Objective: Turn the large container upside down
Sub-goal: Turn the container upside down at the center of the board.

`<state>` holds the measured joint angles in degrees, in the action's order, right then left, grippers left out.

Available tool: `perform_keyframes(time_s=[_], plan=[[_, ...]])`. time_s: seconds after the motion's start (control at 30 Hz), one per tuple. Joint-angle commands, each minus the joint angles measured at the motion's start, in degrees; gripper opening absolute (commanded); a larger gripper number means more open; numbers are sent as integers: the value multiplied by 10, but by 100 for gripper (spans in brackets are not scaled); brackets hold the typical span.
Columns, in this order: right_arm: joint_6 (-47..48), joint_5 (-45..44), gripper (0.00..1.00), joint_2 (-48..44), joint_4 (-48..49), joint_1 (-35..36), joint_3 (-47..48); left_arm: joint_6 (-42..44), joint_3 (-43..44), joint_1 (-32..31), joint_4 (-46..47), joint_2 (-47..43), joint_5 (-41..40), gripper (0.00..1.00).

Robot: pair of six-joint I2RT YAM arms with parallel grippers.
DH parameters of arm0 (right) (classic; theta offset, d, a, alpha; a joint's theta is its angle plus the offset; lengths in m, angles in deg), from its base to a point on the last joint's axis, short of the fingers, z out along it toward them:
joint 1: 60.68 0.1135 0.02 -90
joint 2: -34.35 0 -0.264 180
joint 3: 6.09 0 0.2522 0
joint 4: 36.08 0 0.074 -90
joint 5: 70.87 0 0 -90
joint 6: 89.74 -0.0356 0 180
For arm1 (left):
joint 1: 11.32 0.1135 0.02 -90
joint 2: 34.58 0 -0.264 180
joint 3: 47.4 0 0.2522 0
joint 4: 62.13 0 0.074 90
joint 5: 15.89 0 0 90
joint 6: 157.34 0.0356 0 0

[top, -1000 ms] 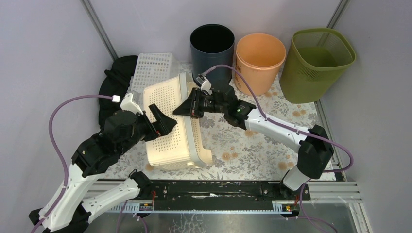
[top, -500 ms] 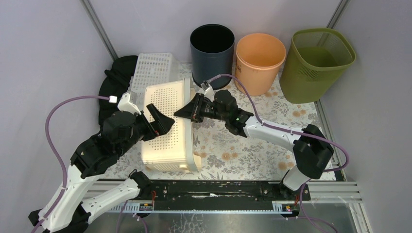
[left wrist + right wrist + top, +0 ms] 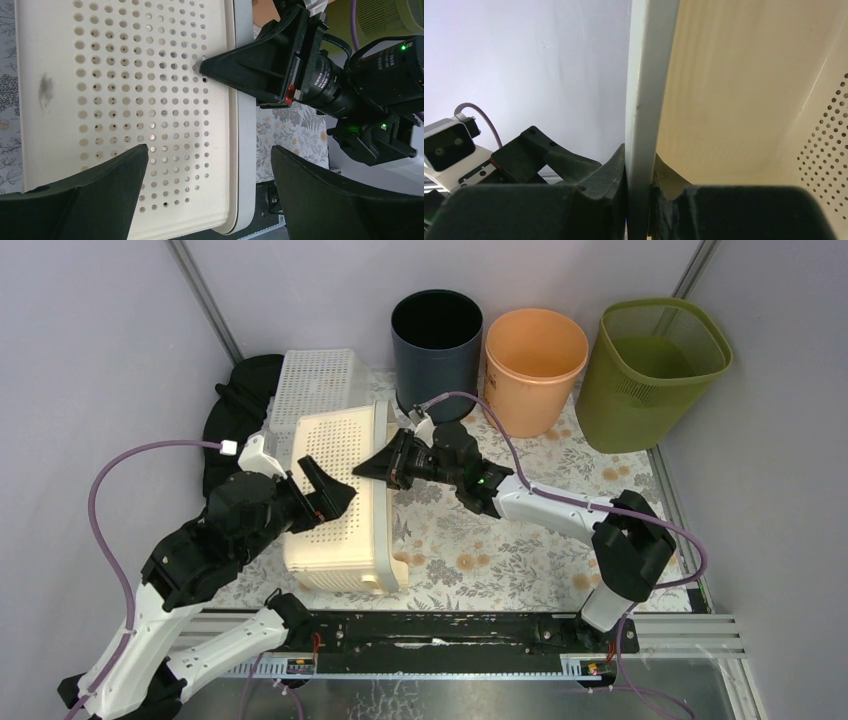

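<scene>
The large container (image 3: 335,515) is a cream perforated tub standing tipped on its side, its rim turned toward the right arm. My right gripper (image 3: 384,466) is shut on that rim (image 3: 642,100), one finger on each side of the edge. In the right wrist view the gripper (image 3: 640,162) pinches the pale rim, with the tub's smooth inside to the right. My left gripper (image 3: 325,490) hovers open over the tub's holed outer face (image 3: 125,75). In the left wrist view the gripper (image 3: 209,150) straddles the tub's near corner without touching it.
A smaller white perforated basket (image 3: 315,380) lies behind the tub, beside a black bag (image 3: 238,390). A black bin (image 3: 436,335), an orange bin (image 3: 535,355) and a green mesh bin (image 3: 655,365) line the back. A floral mat (image 3: 480,535) covers the table.
The right gripper has moved the rim slightly leftward and the tub has turned a little. The left gripper has stayed open in nearly the same place.
</scene>
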<state>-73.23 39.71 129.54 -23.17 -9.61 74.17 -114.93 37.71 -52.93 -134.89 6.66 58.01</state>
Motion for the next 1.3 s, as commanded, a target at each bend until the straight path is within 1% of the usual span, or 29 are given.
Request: perform_keyframes(time_s=[0.0, 0.07, 0.23, 0.3, 0.4, 0.53, 0.67, 0.87, 1.13, 1.27], plan=[[30, -13, 4, 20, -22, 4, 23, -1, 7, -2, -11, -7, -23, 100], [29, -12, 11, 22, -33, 3, 28, 0, 10, -3, -11, -7, -25, 100], [39, -9, 40, 21, -70, 0, 38, 3, 15, -3, -12, -7, -30, 100], [49, -10, 49, 20, -98, 0, 45, 4, 16, -2, -11, -7, -32, 100], [65, -8, 65, 20, -135, 0, 61, 5, 17, -3, -12, -6, -33, 100], [81, -7, 75, 21, -170, 0, 81, 6, 18, -2, -11, -5, -34, 100], [88, 0, 80, 25, -193, 1, 100, 8, 23, -3, -11, -5, -35, 100], [67, 30, 80, 24, -173, 0, 112, 8, 30, -2, -17, -9, -39, 100], [38, 54, 75, 5, -137, 0, 95, 8, 31, -2, -19, -11, -40, 100], [28, 63, 70, 4, -124, 0, 88, 6, 30, -3, -19, -10, -40, 100]])
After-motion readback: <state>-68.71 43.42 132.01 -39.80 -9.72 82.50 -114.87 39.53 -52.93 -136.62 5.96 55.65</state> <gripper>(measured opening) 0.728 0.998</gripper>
